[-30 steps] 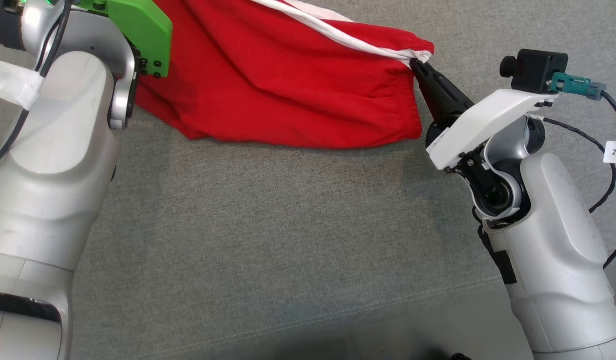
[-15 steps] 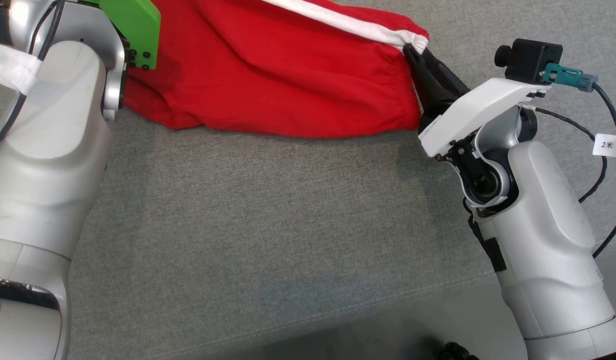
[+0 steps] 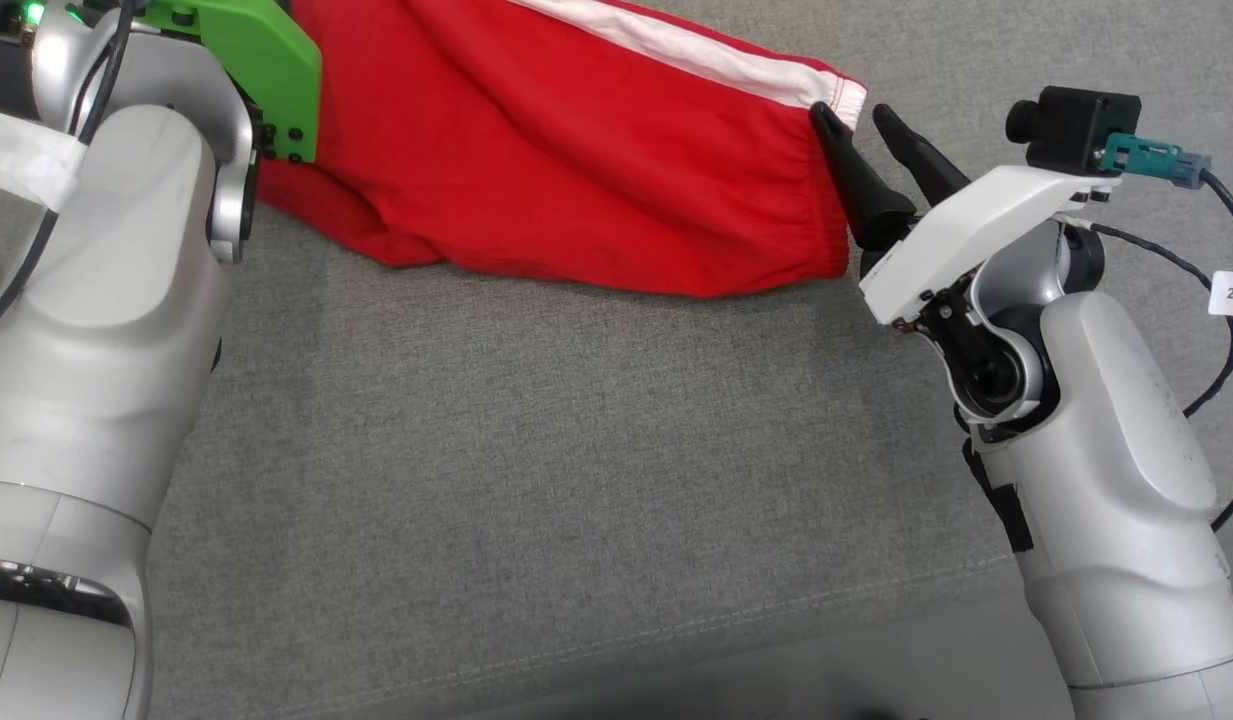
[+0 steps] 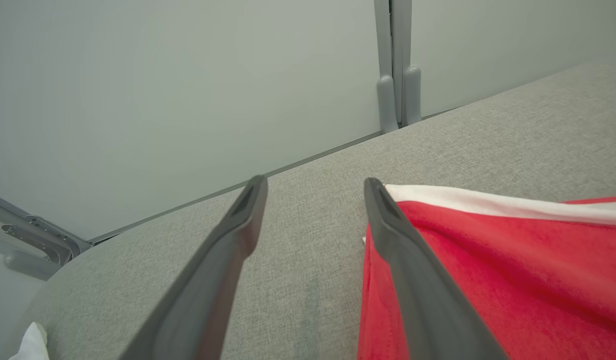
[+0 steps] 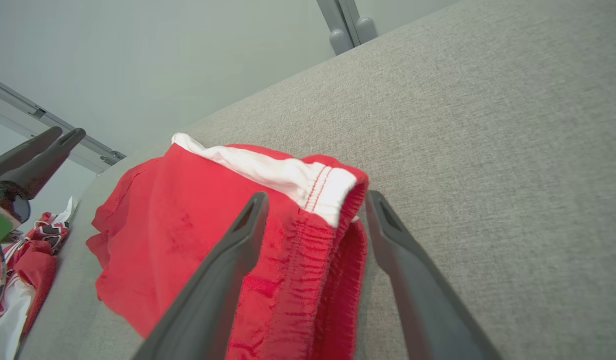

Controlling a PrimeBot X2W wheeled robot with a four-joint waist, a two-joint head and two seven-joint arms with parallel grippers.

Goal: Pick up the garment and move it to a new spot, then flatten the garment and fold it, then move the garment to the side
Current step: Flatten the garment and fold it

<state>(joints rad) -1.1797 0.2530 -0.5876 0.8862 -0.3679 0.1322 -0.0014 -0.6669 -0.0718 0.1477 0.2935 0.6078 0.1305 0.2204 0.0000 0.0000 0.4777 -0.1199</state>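
Bare grey upholstery (image 3: 576,450) is being shown nearest, at 6 o'clock. At 2 o'clock the right gripper (image 3: 853,110) is being held wide apart, its fingers straddling the elastic waistband corner without pinching it. The left gripper (image 4: 313,181) is being held spread too, gripping nothing, with cloth just beside one finger. At 12 o'clock the red garment (image 3: 576,170) is being supported by the upholstery, stretched out yet rumpled. Placement is being judged done; smoothing, folding and moving aside are being judged outstanding.
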